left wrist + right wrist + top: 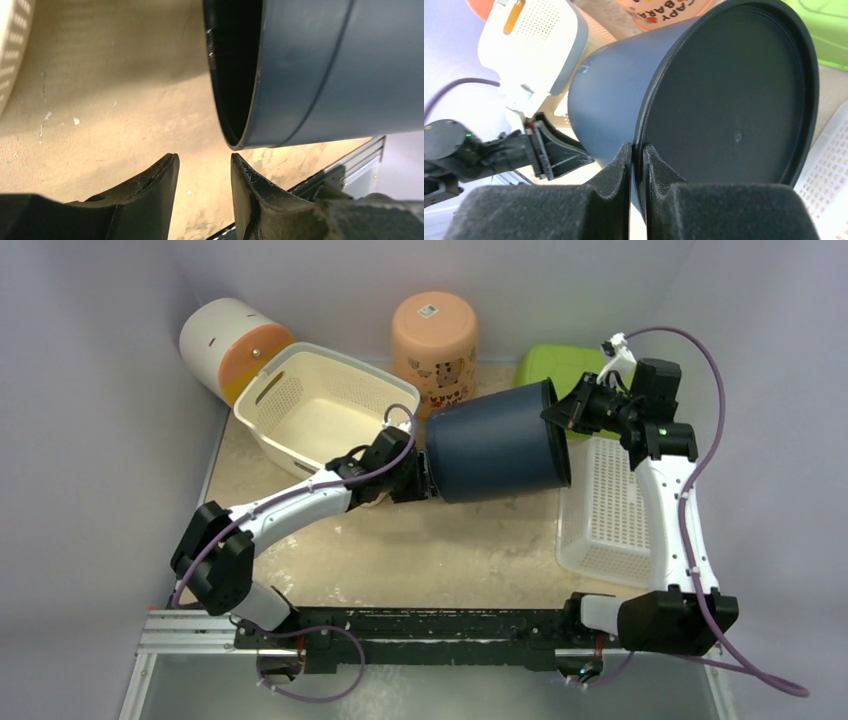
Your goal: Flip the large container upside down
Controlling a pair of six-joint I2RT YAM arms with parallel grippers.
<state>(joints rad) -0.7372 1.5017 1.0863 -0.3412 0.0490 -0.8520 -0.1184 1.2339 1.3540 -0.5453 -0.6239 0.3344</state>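
The large dark blue container (495,445) is held up on its side over the middle of the table, wider end to the right. My right gripper (556,416) is shut on the rim of that wider end; in the right wrist view the fingertips (625,150) pinch the thin black rim, gripper (637,149), container (729,100). My left gripper (425,480) is open and empty at the narrower left end. In the left wrist view the gripper (202,157) sits just below that end's rim, container (325,75), not touching it.
A cream basket (310,410) stands behind the left arm. A white perforated tray (610,510) lies at the right under the right arm. A peach tub (435,340), a green box (560,365) and a white and orange cylinder (235,345) stand along the back wall.
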